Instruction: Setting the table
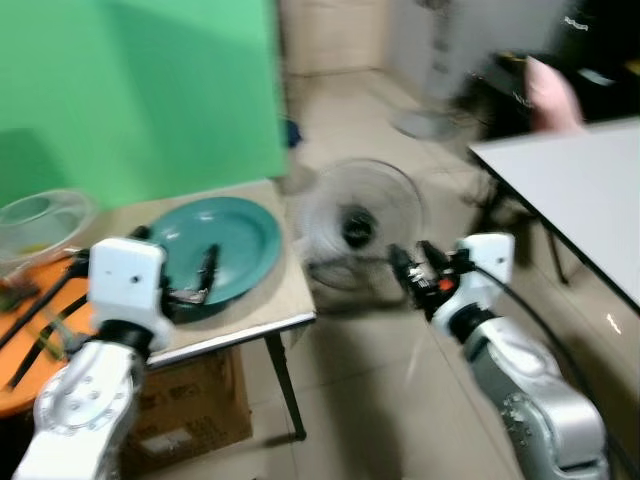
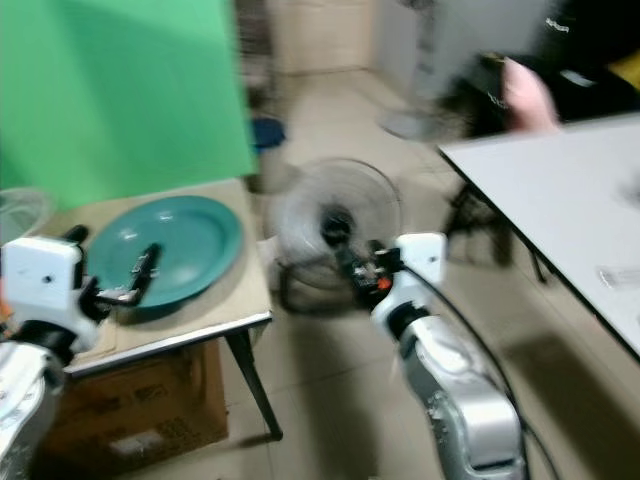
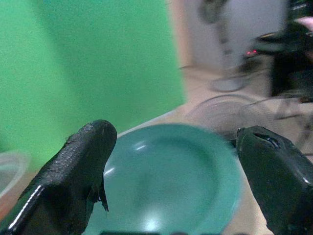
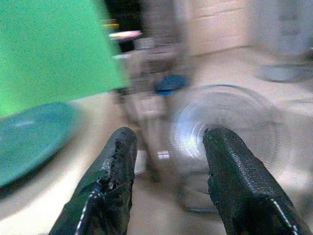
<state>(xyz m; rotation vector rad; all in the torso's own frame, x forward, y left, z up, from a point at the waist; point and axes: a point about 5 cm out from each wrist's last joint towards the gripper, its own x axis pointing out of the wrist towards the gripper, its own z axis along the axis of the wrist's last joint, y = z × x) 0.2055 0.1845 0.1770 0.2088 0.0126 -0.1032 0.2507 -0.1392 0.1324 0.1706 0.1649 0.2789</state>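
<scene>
The left gripper (image 1: 190, 285) is held level, well above a round teal plate (image 1: 215, 243), its two black fingers (image 3: 80, 166) spread wide apart with nothing between them; in the left wrist view the plate's shallow bowl lies straight ahead of the fingers and between their tips. The plate rests on a small beige square table (image 1: 280, 300) with dark legs, which stands in front of a green backdrop (image 1: 130, 90). Off to the left gripper's outer side sit a clear glass bowl (image 1: 40, 222) and an orange round tray (image 1: 25, 385). Under the table, below the left arm, is a brown cardboard box (image 1: 195, 410).

The right gripper (image 1: 405, 265) is held out over the tiled floor, well apart from the plate, its fingers (image 4: 115, 171) parted and empty. Just ahead of it stands a round wire-caged floor fan (image 1: 355, 225). To its outer side runs a long white table (image 1: 575, 190), and beyond that table's far edge a person's hand (image 1: 552, 95) shows, blurred.
</scene>
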